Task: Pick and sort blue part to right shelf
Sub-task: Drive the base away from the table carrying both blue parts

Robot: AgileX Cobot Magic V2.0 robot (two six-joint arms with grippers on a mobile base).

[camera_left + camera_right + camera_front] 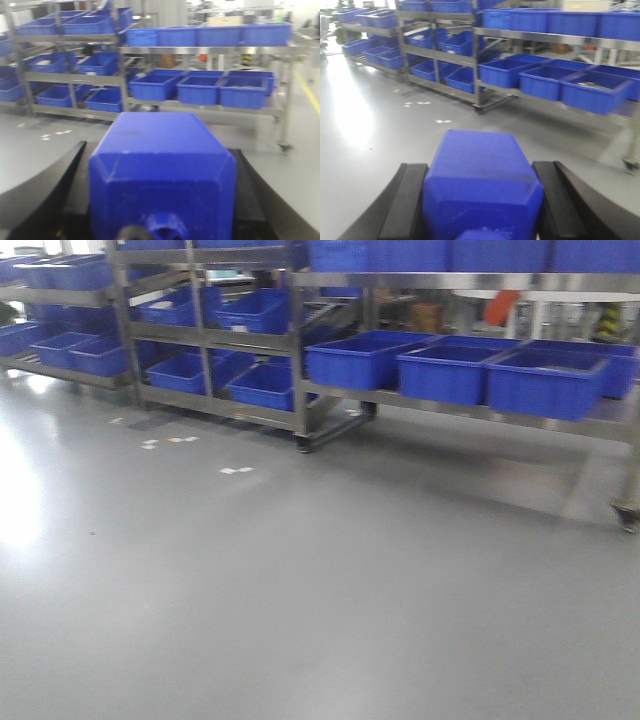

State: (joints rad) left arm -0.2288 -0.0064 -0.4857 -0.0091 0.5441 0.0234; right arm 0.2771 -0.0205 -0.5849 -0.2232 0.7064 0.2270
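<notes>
- Covering the whole working area, a smooth grey floor (300,590) showed a bright glare patch (20,490) at the left and small white marks (237,470) near the racks.
- The right shelf (470,405), a steel frame on a caster (625,515), carried large blue tubs (545,380) on its lower level and more above. Similar left racks (200,340) stood just beside it.
- The left gripper (157,152) was clamped onto a blue part (160,170), with black fingers (55,185) against both of its sides.
- The right gripper (480,167) gripped a second blue part (480,185) in the same way.
- Both parts were well apart from the right shelf, with open floor between.
- All views were blurred, and the tub contents could not be made out.
- The bottom edge of each wrist view cut off the near end of the held part.
</notes>
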